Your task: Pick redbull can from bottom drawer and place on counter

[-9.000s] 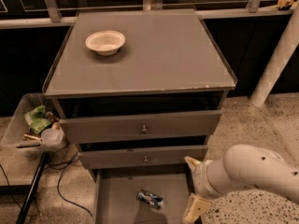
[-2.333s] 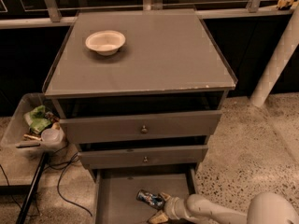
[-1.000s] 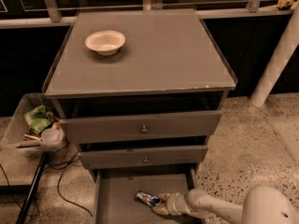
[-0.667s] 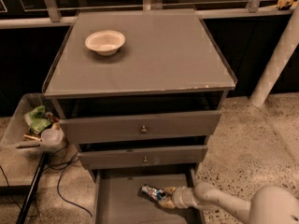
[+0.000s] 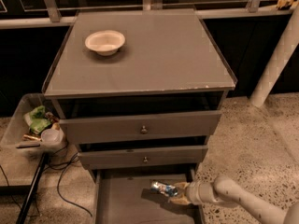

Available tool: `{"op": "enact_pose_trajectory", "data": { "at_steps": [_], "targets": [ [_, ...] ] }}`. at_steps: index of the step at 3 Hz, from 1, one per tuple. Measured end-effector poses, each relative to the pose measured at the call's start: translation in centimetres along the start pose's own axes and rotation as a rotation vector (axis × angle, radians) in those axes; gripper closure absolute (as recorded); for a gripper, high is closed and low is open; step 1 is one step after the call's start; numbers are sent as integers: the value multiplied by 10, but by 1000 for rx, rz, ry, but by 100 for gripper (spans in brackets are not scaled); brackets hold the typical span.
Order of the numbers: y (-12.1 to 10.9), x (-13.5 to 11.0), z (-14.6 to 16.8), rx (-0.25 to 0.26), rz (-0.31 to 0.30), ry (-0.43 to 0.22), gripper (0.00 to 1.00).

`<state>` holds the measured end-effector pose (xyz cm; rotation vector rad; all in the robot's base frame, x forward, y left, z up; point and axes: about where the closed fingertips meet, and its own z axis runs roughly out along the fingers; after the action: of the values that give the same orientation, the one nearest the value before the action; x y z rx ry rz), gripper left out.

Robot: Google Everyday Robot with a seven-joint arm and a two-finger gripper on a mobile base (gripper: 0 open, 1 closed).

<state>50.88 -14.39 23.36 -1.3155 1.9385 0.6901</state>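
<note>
In the camera view, the redbull can [image 5: 163, 188] is in the bottom drawer [image 5: 121, 204], over toward its right side. It lies on its side, and its long way runs left to right, a little tipped. The tool [image 5: 179, 193] is just to the right of the can, at the end of the one white arm [image 5: 233, 202], which comes in from the bottom right corner. The right end of the can sits in the tool, so the tool looks clenched on the can there. A dark shadow on the drawer floor under the can makes it look a bit lifted. The counter surface [image 5: 159, 55] is high above and behind, so the can has to go up and back, past the two shut drawers with knobs. There is one can, one tool, one arm, three drawers, and one white bowl [image 5: 105, 41] on the counter surface near its back left.
</note>
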Motion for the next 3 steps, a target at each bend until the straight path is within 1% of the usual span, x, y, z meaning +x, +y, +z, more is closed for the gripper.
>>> {"op": "enact_pose_trajectory", "data": {
  "at_steps": [1,2,3],
  "targets": [
    [21,-19,-39,-23,-72,48,100],
    [36,-47,-69,-15,-153,151,100],
    [44,-84,-87,3,-200,227,100]
  ]
}}
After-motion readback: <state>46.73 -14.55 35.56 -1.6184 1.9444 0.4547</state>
